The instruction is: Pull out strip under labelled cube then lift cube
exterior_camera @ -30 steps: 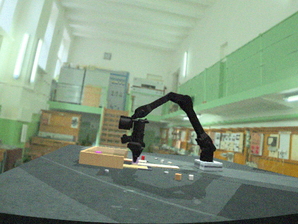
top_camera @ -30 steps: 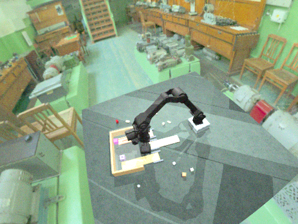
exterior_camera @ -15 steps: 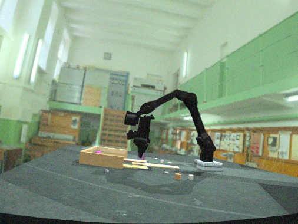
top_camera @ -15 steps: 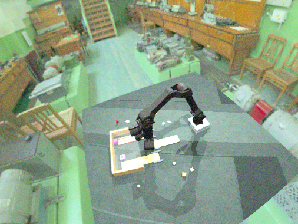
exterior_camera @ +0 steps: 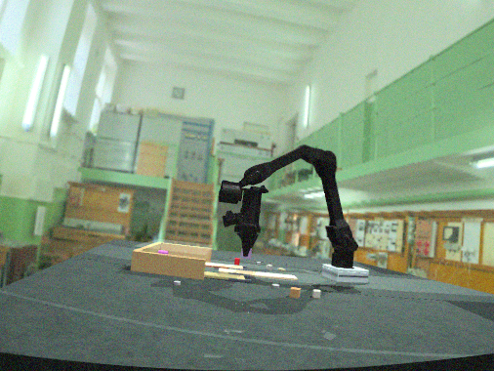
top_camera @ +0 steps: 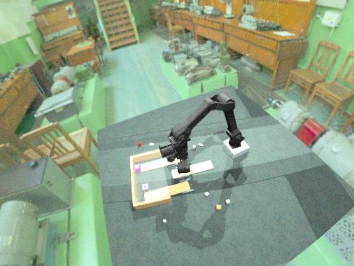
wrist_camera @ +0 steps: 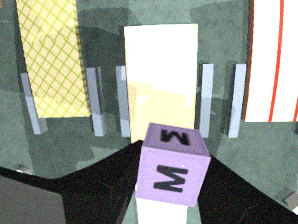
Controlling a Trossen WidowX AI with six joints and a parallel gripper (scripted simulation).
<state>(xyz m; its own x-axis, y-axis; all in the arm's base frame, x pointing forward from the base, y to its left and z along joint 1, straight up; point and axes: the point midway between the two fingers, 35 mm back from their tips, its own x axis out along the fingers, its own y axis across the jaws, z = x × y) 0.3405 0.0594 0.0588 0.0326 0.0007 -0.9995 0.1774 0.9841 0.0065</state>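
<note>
The labelled cube (wrist_camera: 172,175) (exterior_camera: 250,254), lilac with a black M, is between my fingers. My gripper (wrist_camera: 170,151) (top_camera: 183,171) (exterior_camera: 246,255) is shut on it, pointing down, and holds it above the strips. The plain cream strip (wrist_camera: 160,60) (top_camera: 203,167) (exterior_camera: 273,275) lies below, outside the tray, with nothing seen resting on it. The yellow cross-hatched strip (wrist_camera: 52,55) (top_camera: 178,189) and the white strip with red lines (wrist_camera: 262,60) (top_camera: 157,164) lie on either side, each reaching into the tray. The cube is hidden in the top view.
The open-ended wooden tray (top_camera: 133,185) (exterior_camera: 166,264) holds a magenta cube (top_camera: 138,168) and another lilac cube (top_camera: 145,187). Low grey rails (wrist_camera: 206,100) (wrist_camera: 95,102) flank the strips. A red piece (top_camera: 139,144), an orange cube (top_camera: 218,207) (exterior_camera: 295,293) and several small white pieces lie around.
</note>
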